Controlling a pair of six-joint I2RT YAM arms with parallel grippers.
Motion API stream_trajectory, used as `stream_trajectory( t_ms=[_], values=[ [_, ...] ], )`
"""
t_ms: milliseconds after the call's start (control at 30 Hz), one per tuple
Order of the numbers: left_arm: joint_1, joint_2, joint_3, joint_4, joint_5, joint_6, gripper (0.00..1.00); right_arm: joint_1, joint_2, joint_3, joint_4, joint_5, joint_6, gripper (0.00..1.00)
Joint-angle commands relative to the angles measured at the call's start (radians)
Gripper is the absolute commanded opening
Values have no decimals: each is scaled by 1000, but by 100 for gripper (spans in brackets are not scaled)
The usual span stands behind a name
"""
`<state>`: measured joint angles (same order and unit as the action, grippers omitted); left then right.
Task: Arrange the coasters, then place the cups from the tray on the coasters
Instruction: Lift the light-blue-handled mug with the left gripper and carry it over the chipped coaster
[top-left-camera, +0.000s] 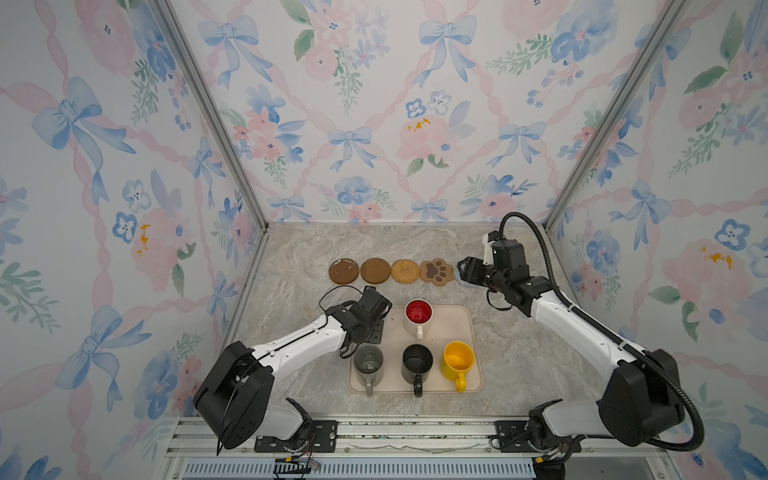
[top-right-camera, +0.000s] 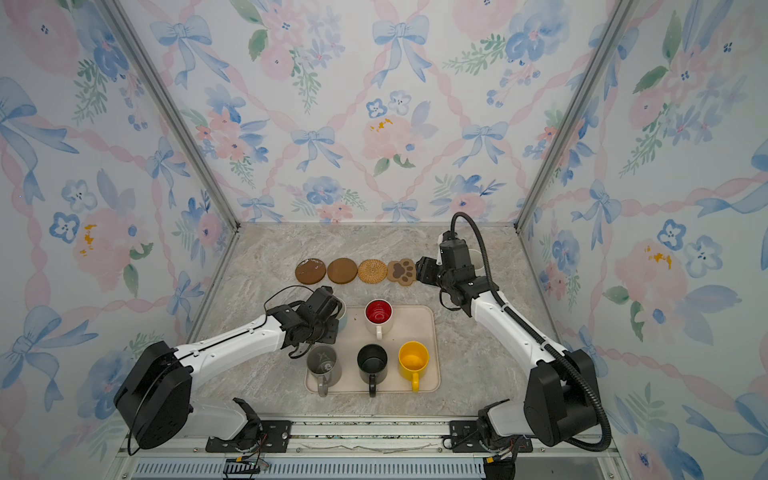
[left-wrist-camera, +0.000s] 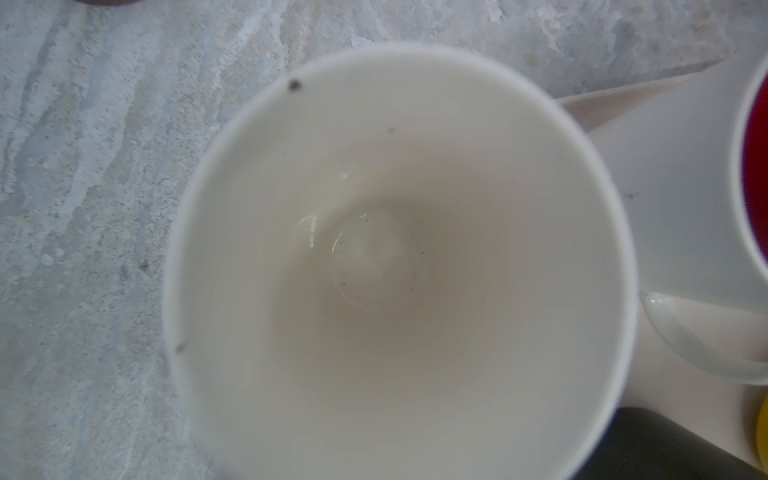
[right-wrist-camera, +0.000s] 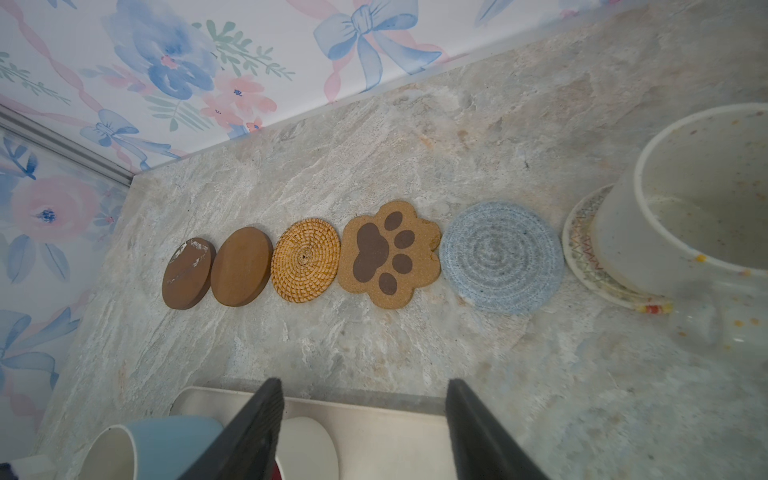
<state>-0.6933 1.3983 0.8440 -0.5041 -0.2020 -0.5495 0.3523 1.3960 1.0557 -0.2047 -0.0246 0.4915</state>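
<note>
In both top views, the tray (top-left-camera: 455, 332) is lying on the counter (top-left-camera: 299, 249) near the front. It is carrying the red-lined white cup (top-left-camera: 418, 312) in its far row and the grey cup (top-left-camera: 368, 365), black cup (top-left-camera: 417, 363) and yellow cup (top-left-camera: 458, 360) in its near row, handles pointing forward. Behind the tray, the marked brown disc (top-left-camera: 343, 272), plain brown disc (top-left-camera: 375, 271), rattan round (top-left-camera: 403, 271) and paw coaster (top-left-camera: 436, 272) are sitting in a close row. The left end effector (top-left-camera: 374, 309) is hanging over the tray's far-left corner. In a top view the light blue cup (top-right-camera: 342, 318) is peeking out from under it. The right end effector (top-left-camera: 467, 270) is hovering just right of the paw coaster.

In the left wrist view, the light blue cup's white inside (left-wrist-camera: 395, 270) is filling most of the picture, its rim overlapping the tray's corner and the counter. The red-lined white cup is showing at the edge. No fingers are showing, so I cannot tell whether the left end effector is released or grasping.

In the right wrist view, the right end effector (right-wrist-camera: 365, 384) is standing released, its fingers (right-wrist-camera: 257, 424) spread with nothing between them. Beyond them all six coasters are lying in one line. The blue-grey round (right-wrist-camera: 500, 257) is lying between the paw coaster and the cream round (right-wrist-camera: 582, 249). The speckled cup (right-wrist-camera: 685, 208) is standing upright on the cream round.
</note>
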Motion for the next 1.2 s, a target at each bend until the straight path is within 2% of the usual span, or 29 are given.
stream_trajectory(
  t_ms=[0,200,333,467,833,1167],
  values=[
    [-4,11,18,-15,-24,-9,42,-15,13,-9,16,-18,11,65],
    [-4,21,15,-13,-24,-12,33,-21,8,-14,16,-21,13,65],
    [-3,28,19,-13,-22,-11,14,-26,10,-13,13,-28,13,65],
    [-3,34,24,-14,-22,-11,0,-30,13,-13,11,-32,13,65],
    [-2,15,75,-14,-66,22,0,-40,15,-14,12,-41,12,65],
    [43,37,165,-14,-85,75,0,-57,26,-20,16,-55,13,62]
  ],
)
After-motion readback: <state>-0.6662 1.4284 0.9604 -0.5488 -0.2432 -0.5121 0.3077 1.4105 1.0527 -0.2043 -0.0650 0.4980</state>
